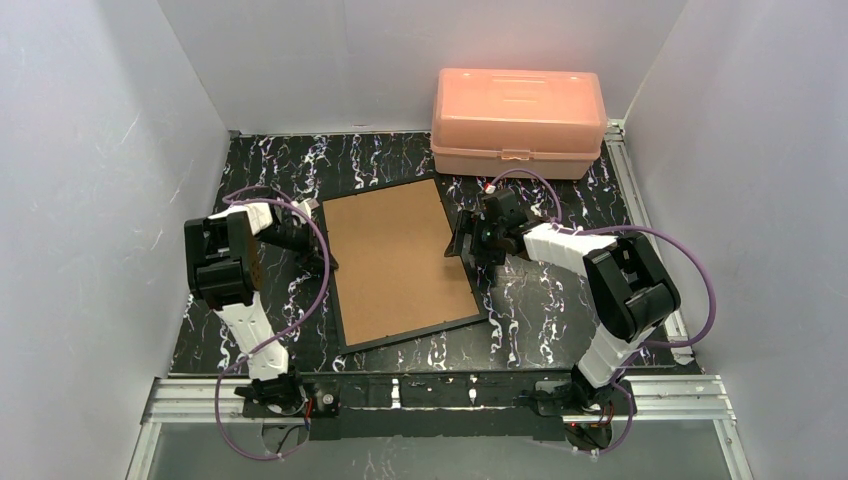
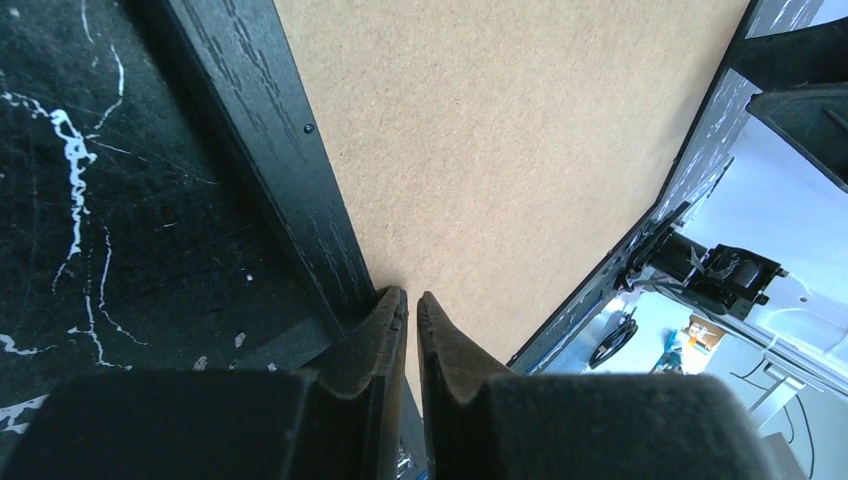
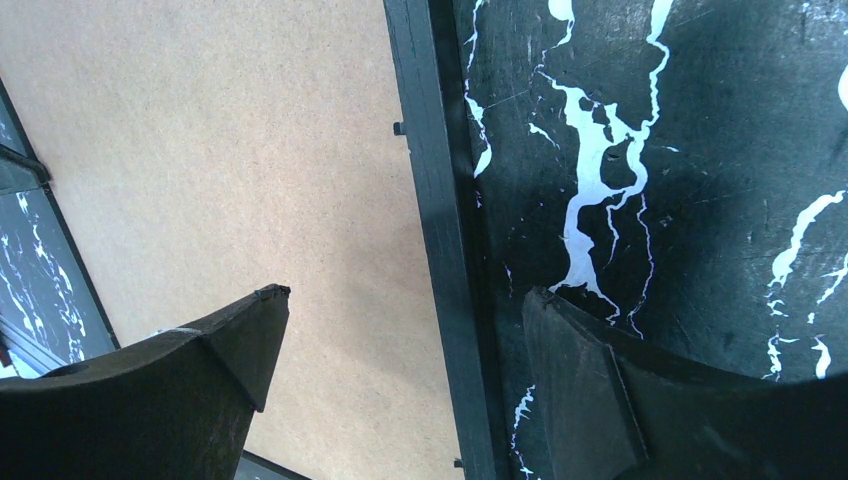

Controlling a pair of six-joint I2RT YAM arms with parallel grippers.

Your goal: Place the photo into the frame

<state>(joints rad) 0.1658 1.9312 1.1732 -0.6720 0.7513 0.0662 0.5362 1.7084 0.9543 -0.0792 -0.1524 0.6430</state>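
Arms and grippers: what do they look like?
Both the left arm and right arm have white links with bulky black joint housings. A purple cable loops along each. The left gripper and right gripper have black, tapered, wedge-shaped fingers.

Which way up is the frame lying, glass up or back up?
Back up: the frame lies flat, its brown fibreboard back facing the overhead camera.

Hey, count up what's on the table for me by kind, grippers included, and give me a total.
Black frame, brown back up: 1
Pink box: 1
Grippers: 2, the left gripper and the right gripper
Photo: 0 in view
Total: 4
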